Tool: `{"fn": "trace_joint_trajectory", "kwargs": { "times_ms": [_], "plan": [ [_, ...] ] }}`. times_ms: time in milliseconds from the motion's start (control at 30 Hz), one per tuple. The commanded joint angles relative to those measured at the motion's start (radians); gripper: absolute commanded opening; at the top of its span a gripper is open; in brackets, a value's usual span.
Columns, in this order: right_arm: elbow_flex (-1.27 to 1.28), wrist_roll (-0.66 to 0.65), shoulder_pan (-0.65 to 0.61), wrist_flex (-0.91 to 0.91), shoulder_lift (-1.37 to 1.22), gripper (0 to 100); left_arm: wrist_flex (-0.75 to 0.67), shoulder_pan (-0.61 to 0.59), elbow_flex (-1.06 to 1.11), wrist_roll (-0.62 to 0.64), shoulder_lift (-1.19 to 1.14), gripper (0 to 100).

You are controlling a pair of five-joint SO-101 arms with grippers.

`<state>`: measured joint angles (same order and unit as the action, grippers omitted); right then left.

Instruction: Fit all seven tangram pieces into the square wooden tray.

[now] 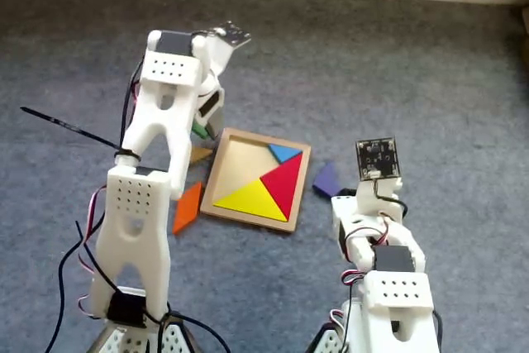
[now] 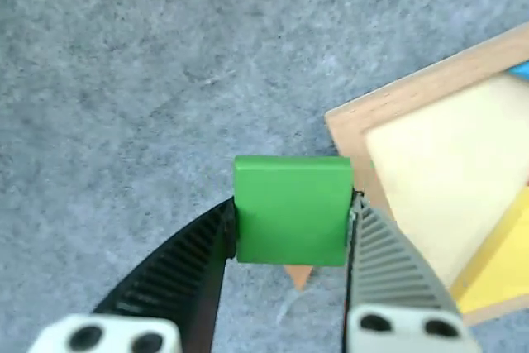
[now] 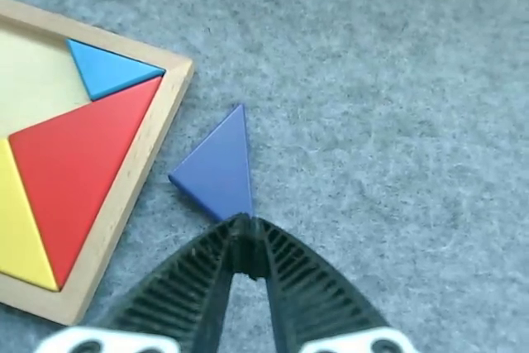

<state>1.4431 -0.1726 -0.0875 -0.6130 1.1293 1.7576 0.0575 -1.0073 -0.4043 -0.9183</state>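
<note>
Grey carpet (image 1: 397,72) covered the whole table. The left arm (image 1: 140,196) stretched far out across it, while the right arm (image 1: 388,279) stood folded nearer its base.

Between the arms lay the tray (image 1: 240,163), turned slightly askew, with about half of its floor bare. The yellow triangle (image 1: 248,198) filled the tray's near side. The red triangle (image 1: 285,179) filled the side toward the right arm, and the two met along one shorter edge. The light-blue triangle (image 1: 283,152) sat in the far corner on that same side, against the red one.

The orange parallelogram (image 1: 188,207) lay on the carpet just beside the tray's rim on the left arm's side, partly hidden under that arm. The dark-blue triangle (image 3: 219,167) lay flat on the carpet just beside the opposite rim, apart from it.

The left gripper (image 2: 291,229) pinched the green square (image 2: 291,196) by two opposite sides, one finger on each. It held the square just outside the tray's corner, not over the bare floor. The tip of a tan triangle (image 2: 298,274) peeked out from beneath the square, and this piece lay on the carpet by the same rim.

The right gripper (image 3: 246,233) had its fingers pressed together with nothing between them. Its tips were at the dark-blue triangle's nearest corner, and whether they touched it could not be told.
</note>
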Motion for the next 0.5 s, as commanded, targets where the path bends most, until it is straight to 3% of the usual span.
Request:
{"fn": "trace_joint_trajectory", "kwargs": {
  "times_ms": [0, 167, 467],
  "plan": [
    [-0.004, 0.003, 0.016, 0.022, 0.022, 1.0, 0.017, 0.09, 0.065, 0.031, 0.142, 13],
    [-0.004, 0.003, 0.016, 0.022, 0.022, 1.0, 0.017, 0.206, 0.236, 0.04, 0.263, 13],
    [-0.004, 0.003, 0.016, 0.022, 0.022, 1.0, -0.003, 0.249, 0.285, 0.037, 0.272, 16]
  ]
}}
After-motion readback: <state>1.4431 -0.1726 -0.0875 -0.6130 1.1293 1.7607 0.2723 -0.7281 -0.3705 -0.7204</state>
